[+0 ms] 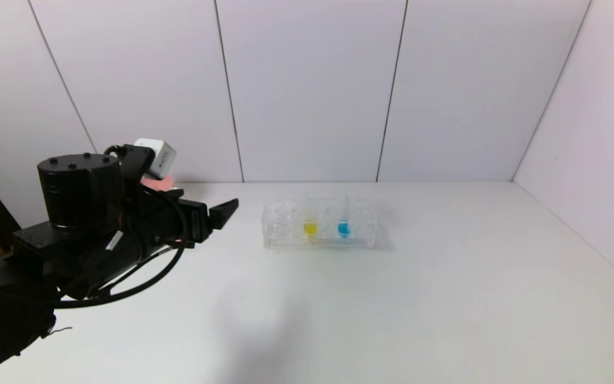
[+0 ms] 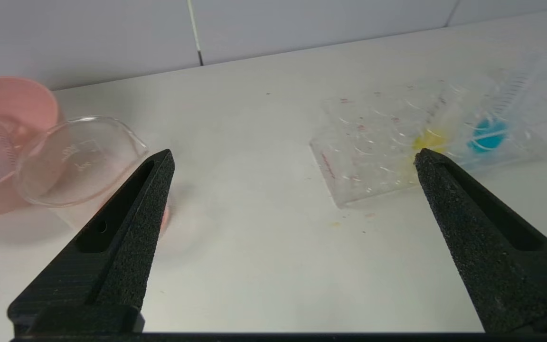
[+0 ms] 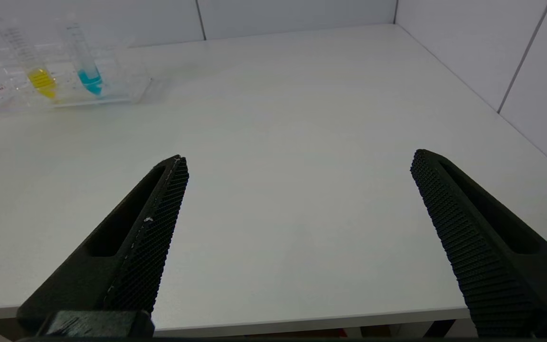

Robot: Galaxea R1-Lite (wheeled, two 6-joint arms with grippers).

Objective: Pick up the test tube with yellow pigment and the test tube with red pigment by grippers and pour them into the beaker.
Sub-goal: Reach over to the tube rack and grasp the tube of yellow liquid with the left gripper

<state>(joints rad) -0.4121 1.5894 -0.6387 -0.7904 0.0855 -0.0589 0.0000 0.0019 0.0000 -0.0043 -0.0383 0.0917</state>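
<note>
Two tubes upright in rack (image 1: pixel 320 230); yellow tube (image 1: pixel 310 223) sits just ahead-right of left gripper (image 2: pixel 292 159), jaws wide, empty. Right gripper (image 3: pixel 297 159) also wide, farther off.

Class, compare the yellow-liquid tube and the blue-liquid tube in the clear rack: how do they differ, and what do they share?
The yellow tube holds yellow liquid; the blue tube holds blue. In the head view the yellow tube stands nearer the left gripper, the blue one farther from it. Both are slim, clear and stand in the same rack.
</note>
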